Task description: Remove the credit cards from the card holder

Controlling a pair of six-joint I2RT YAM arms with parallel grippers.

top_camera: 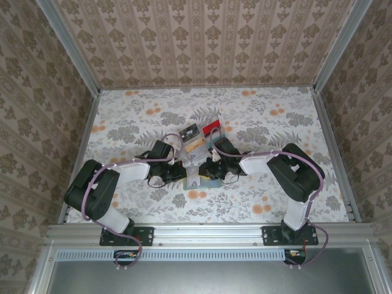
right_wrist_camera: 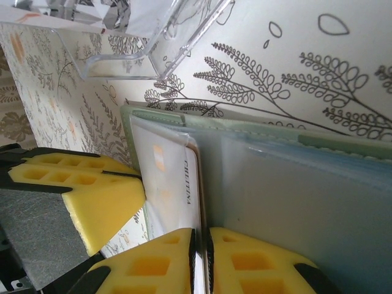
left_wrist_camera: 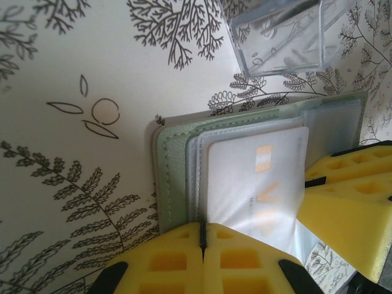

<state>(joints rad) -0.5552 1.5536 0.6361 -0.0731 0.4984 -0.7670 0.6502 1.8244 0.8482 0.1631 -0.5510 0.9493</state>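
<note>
Left gripper [left_wrist_camera: 202, 231] seemingly pinches the card holder [left_wrist_camera: 174, 177] edge.

A: We see soft, even light from above, with only faint shadows on the surface [top_camera: 122, 116].
B: Up close we get glare washing out the card [left_wrist_camera: 251, 171] — and the right tool's pads [right_wrist_camera: 153, 263] blur.

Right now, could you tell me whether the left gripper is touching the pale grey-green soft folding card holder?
Touching. The left wrist view shows the left gripper pinched shut on an inner sleeve of the grey-green card holder, no gap.
</note>
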